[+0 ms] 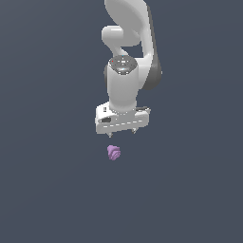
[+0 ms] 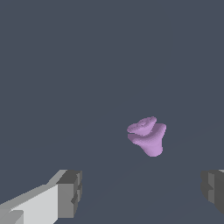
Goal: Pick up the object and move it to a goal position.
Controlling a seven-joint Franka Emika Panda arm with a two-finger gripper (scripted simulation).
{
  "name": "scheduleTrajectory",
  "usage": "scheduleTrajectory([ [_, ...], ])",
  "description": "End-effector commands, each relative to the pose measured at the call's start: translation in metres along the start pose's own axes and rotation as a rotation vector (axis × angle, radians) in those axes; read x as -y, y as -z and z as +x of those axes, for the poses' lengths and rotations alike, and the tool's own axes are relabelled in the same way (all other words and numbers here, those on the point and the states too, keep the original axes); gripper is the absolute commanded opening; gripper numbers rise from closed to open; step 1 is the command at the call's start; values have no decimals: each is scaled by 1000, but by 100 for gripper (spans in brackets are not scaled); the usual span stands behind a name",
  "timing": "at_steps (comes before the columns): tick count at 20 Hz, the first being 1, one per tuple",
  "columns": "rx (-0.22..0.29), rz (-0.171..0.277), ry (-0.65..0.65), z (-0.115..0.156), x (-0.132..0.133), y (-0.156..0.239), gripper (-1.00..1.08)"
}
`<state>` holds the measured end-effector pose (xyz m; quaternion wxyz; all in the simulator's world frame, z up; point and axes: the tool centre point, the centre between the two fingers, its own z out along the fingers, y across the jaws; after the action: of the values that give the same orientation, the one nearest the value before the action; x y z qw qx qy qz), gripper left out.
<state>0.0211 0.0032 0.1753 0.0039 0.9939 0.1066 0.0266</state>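
Object [image 1: 113, 153]: a small light-purple knobbly lump, lying alone on the dark grey surface [image 1: 47, 190], nearer the exterior camera than my hand and apart from it. No edge or corner of the surface shows, so I place the lump only against my hand: it sits just in front of it and slightly toward the exterior view's left. In the wrist view the object [image 2: 147, 136] shows a flat ridged top and a rounded lower end, and it lies beyond the gap between my fingers, touched by neither. My hand [image 1: 123, 132] is spread wide, and one grey pad [image 2: 70, 194] stands well apart from its fellow. Farther back my white arm [image 1: 124, 85] rises out of the picture.
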Motion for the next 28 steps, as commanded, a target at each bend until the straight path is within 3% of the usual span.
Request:
scheduleTrajectory([
  [1, 6, 0, 47, 1, -5, -9, 100],
  [16, 41, 17, 366, 2, -39, -69, 100],
  [28, 48, 25, 453, 1, -48, -86, 100],
])
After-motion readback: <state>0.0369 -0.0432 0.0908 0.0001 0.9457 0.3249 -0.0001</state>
